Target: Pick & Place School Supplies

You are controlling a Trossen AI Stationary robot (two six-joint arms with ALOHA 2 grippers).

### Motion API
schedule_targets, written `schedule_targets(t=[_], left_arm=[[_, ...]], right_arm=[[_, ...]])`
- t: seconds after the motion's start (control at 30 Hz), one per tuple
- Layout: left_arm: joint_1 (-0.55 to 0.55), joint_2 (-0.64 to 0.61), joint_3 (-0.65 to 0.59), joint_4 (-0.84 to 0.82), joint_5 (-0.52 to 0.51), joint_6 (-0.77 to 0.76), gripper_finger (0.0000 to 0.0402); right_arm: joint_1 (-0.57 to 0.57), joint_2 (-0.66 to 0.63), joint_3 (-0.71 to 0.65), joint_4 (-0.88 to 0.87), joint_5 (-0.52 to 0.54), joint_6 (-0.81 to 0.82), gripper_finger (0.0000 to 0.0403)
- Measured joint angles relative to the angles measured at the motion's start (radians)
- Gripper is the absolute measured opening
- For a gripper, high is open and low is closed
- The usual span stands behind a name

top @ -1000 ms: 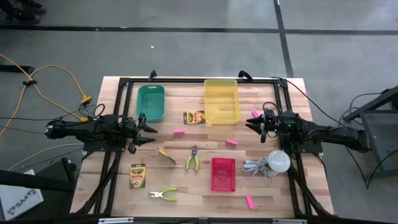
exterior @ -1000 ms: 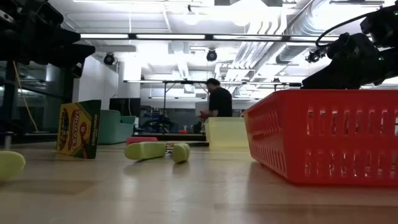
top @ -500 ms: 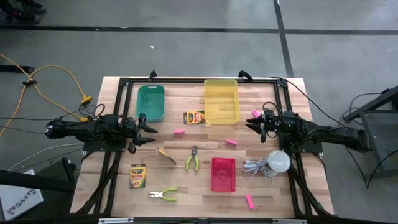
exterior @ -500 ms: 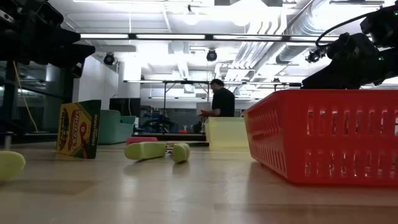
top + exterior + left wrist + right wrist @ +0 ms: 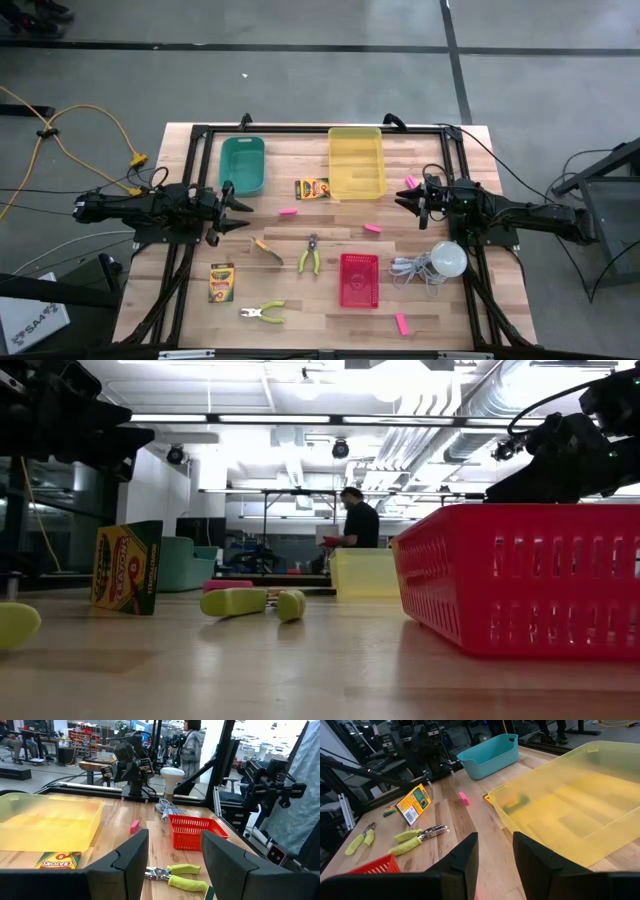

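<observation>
Two yellow-and-green crayon boxes lie on the table: one [image 5: 312, 188] beside the yellow bin, one [image 5: 220, 283] near the front left, also in the low view [image 5: 125, 567]. Several pink erasers lie scattered [image 5: 287, 212] [image 5: 372, 228] [image 5: 410, 182] [image 5: 401, 323]. My left gripper [image 5: 240, 210] hovers at the table's left side, open and level, nothing between its fingers [image 5: 175, 840]. My right gripper [image 5: 402, 200] hovers at the right side, open and empty [image 5: 495, 842], facing the yellow bin.
A teal bin [image 5: 243, 165] and a yellow bin [image 5: 357, 162] stand at the back. A red basket [image 5: 359, 280] stands near the front centre. Green-handled pliers [image 5: 310, 255] [image 5: 263, 313], a small yellow tool [image 5: 267, 248] and a white bulb with coiled cord [image 5: 448, 259] lie between.
</observation>
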Motion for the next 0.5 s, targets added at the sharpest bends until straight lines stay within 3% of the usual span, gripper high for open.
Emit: schedule_targets(t=[0.5], left_arm=[[0.0,0.0,0.0,0.017,0.001,-0.026,0.0177]], right_arm=[[0.0,0.0,0.0,0.0,0.0,0.0,0.011]])
